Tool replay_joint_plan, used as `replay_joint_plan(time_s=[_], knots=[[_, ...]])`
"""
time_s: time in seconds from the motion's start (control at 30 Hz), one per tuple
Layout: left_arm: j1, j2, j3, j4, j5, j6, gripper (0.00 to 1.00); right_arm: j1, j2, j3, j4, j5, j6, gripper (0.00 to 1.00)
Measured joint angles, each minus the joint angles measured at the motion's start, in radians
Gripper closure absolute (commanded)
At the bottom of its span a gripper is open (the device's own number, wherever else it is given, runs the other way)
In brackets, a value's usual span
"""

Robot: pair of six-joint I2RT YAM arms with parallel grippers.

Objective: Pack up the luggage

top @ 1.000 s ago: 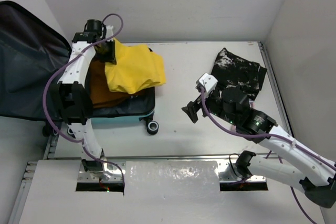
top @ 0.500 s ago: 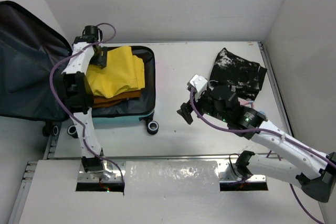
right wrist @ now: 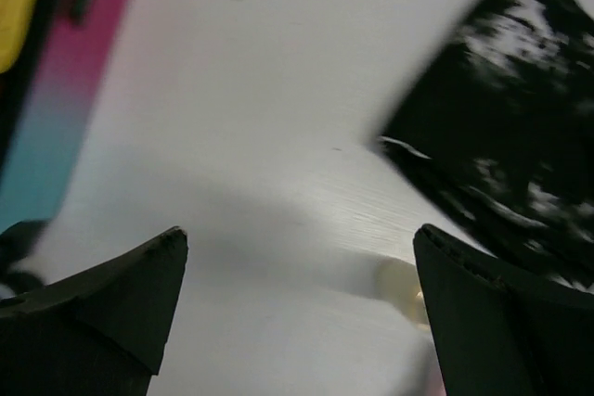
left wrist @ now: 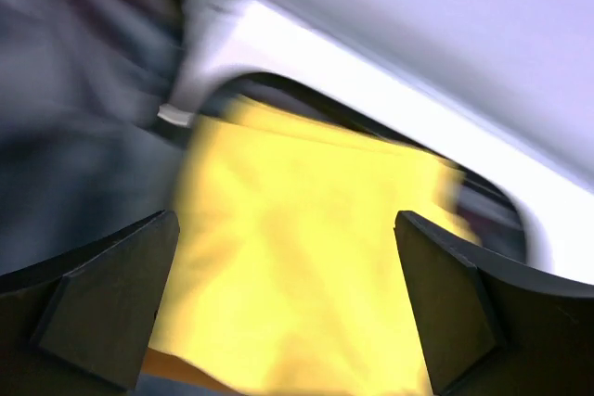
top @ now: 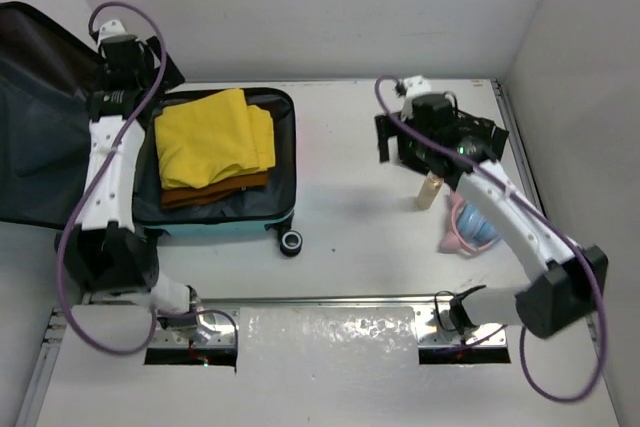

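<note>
The luggage (top: 285, 202) lies open at the left, its dark-lined lid (top: 45, 147) thrown back. A folded yellow garment (top: 210, 137) rests inside on an orange one (top: 220, 190). My left gripper (top: 150, 72) hangs open above the case's back-left corner. In the left wrist view the yellow garment (left wrist: 306, 257) lies below my open left gripper (left wrist: 288, 303), apart from both fingers. My right gripper (top: 395, 142) is open over the table beside a black speckled garment (top: 485, 142). The right wrist view shows the open right gripper (right wrist: 297, 312) holding nothing, with the black garment (right wrist: 501, 146) ahead and the luggage shell (right wrist: 65, 108) at the left.
A small beige bottle (top: 430, 190) stands under my right arm and shows blurred as the bottle (right wrist: 404, 289) in the right wrist view. A pink and blue item (top: 470, 227) lies near it. A wall edge (top: 520, 147) bounds the table on the right.
My left gripper opened, dropped the yellow garment into the luggage and pulled up and back to the left. My right arm swung from mid-table toward the black garment, uncovering the bottle.
</note>
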Motion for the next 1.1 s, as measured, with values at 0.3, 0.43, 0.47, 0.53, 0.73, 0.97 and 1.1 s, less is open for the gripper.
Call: replay_joint_plan(time_s=[0.3,0.43,0.47,0.53,0.73,0.97,1.1], knots=[[0.008,-0.484,-0.624,0.162,0.370,-0.269,0.00,-0.237,0.553,0.528,-0.164,0.083,-0.132,0.01],[0.008,-0.580,-0.691,0.155,0.436,-0.249,0.00,-0.266,0.874,0.915,-0.318,0.158,-0.123,0.01],[0.008,-0.585,-0.694,0.162,0.447,-0.235,0.00,-0.270,0.935,0.981,-0.336,0.177,-0.110,0.01],[0.008,-0.585,-0.702,0.171,0.468,-0.210,0.00,-0.276,1.014,1.025,-0.346,0.211,-0.077,0.01],[0.008,-0.583,-0.757,0.197,0.560,-0.184,0.00,-0.273,1.132,1.019,-0.427,0.303,-0.021,0.04],[0.008,-0.595,-0.761,0.206,0.595,-0.173,0.00,-0.269,1.285,1.128,-0.533,0.341,-0.012,0.11],[0.000,-0.599,-0.761,0.208,0.599,-0.161,0.00,-0.273,1.286,1.129,-0.566,0.333,-0.010,0.37]])
